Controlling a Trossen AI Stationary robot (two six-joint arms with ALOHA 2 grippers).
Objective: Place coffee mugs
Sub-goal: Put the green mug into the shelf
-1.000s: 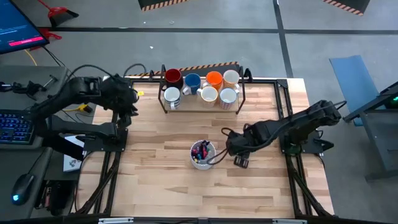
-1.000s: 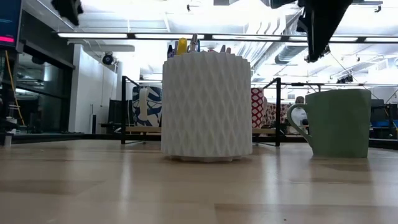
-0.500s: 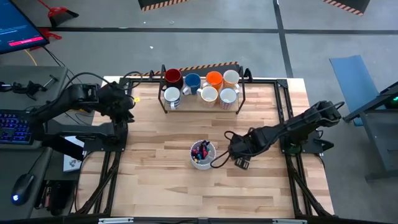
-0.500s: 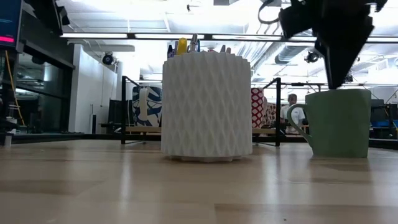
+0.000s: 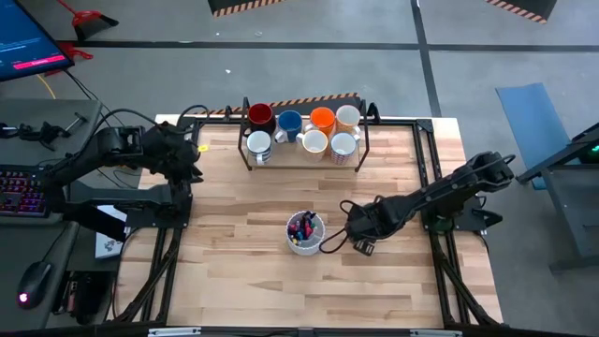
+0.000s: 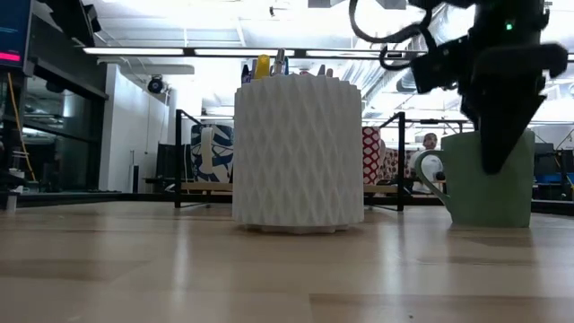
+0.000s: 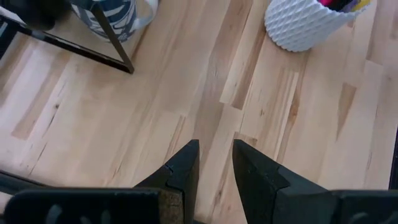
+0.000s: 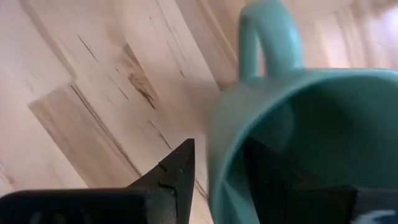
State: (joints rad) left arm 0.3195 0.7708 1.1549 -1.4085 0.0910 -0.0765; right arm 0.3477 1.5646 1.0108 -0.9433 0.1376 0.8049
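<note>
Pale wooden worktop [image 5: 243, 271] boards fill the overhead view, ringed by a dark frame, with a grey floor beyond. Near the back edge, a black wire rack [image 5: 304, 161] holds seven coffee mugs [image 5: 304, 131]: a dark red one, a blue one, an orange one and four white or cream ones. Towards the middle of the worktop stands a white textured cup of pens [image 5: 303, 233].

Just beside that cup, on its right, sits the green mug [image 6: 486, 178], upright on the wood with its handle pointing towards the pen cup. The right gripper [image 5: 360, 227] is down over this mug: its fingers [image 8: 177, 171] straddle the rim, one outside the wall and one inside the bowl, slightly parted and not visibly clamping it.

The left gripper [image 7: 214, 165] hovers near the left edge of the worktop, beside the rack's left end, its fingers a narrow gap apart with nothing between them.
</note>
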